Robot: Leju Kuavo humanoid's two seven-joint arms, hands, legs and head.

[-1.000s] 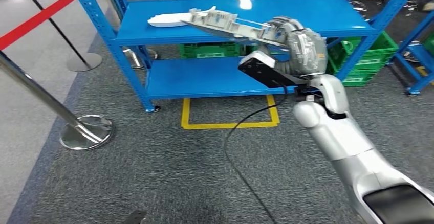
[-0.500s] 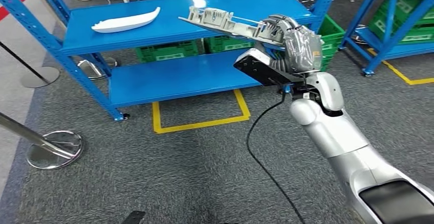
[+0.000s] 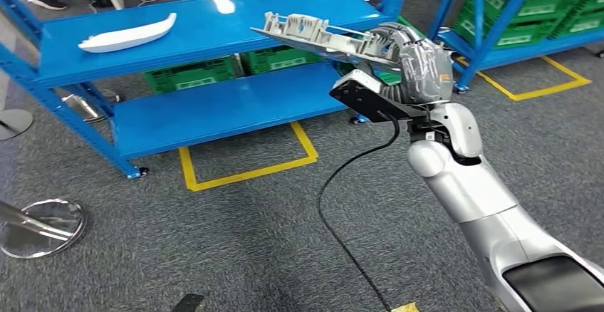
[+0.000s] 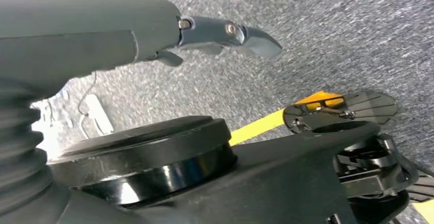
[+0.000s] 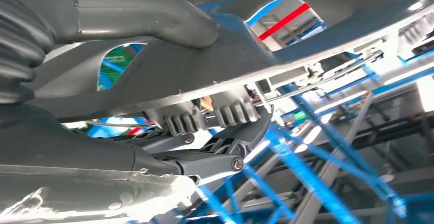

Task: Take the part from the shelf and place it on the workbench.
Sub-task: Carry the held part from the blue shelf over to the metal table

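- Right hand [image 3: 417,59] grips the grey part [image 3: 313,33], fingers [image 5: 225,109] clamped on it, above the blue shelf [image 3: 214,30].
- Left hand [image 4: 153,24]: empty.
- White piece [image 3: 128,33] lies on the shelf.

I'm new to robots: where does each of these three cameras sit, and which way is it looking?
Head view: high on the body, looking down at the blue shelf and carpet; shows the right arm and right hand holding the grey part.
Left wrist view: behind the left hand, facing the carpet.
Right wrist view: behind the right hand, facing the shelving.
Shared: head and right wrist views both show the held part.
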